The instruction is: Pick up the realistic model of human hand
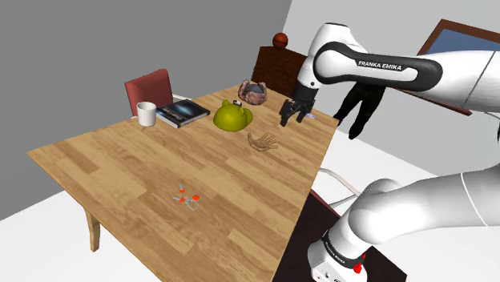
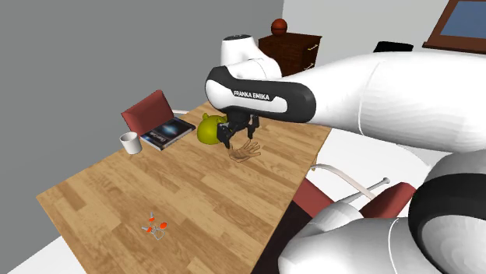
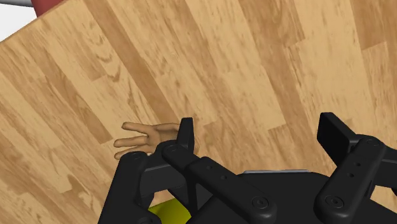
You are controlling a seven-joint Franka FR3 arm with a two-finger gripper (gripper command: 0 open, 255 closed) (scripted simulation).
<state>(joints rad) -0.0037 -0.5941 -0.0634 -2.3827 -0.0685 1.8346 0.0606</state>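
Pincer (image 1: 293,112) wide open, empty, hovering above the counter (image 1: 160,168). Hand model (image 1: 263,142) lies flat on the wood, near the yellow-green figure (image 1: 232,117) but apart from it. In the shoulder view it sits down and left of the pincer, not under it. In the wrist view the model (image 3: 143,139) is outside the gap, beyond one black finger, long axis roughly in line with the jaw spacing. Likely needs a sideways shift and a wrist turn before descent.
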